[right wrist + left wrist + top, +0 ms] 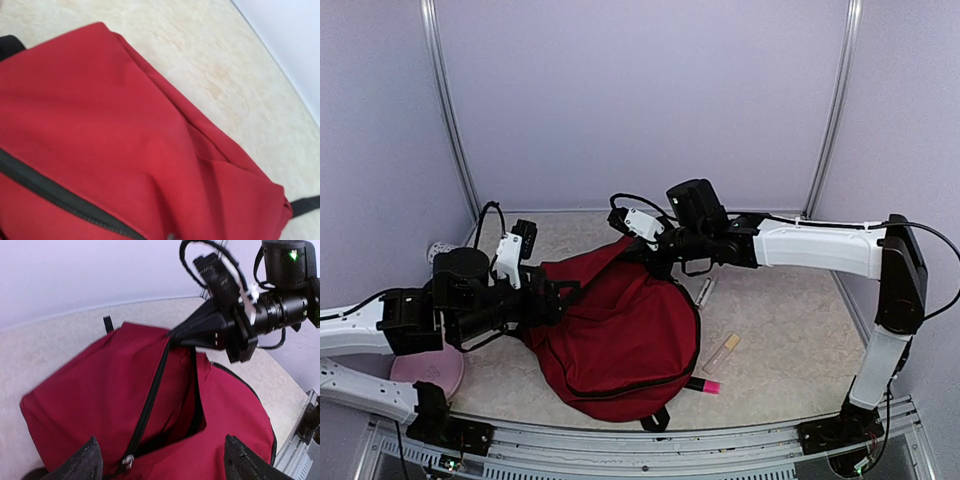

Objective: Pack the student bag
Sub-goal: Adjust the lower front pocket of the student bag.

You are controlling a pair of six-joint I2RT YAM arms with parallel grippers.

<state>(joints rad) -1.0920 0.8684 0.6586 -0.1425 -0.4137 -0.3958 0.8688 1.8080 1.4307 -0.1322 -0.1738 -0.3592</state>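
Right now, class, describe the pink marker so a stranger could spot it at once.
Find the dark red backpack in the middle of the table. At its near right edge, a short marker lies flat on the table. It is bright pink, unlike the pale tan stick farther back.

A creased red bag (125, 130) fills most of the frame, with a black zipper (55, 195) running diagonally across its lower left, a black strap (306, 205) at the right edge, and a mottled beige table (210, 55) and pale wall (287, 32) beyond.
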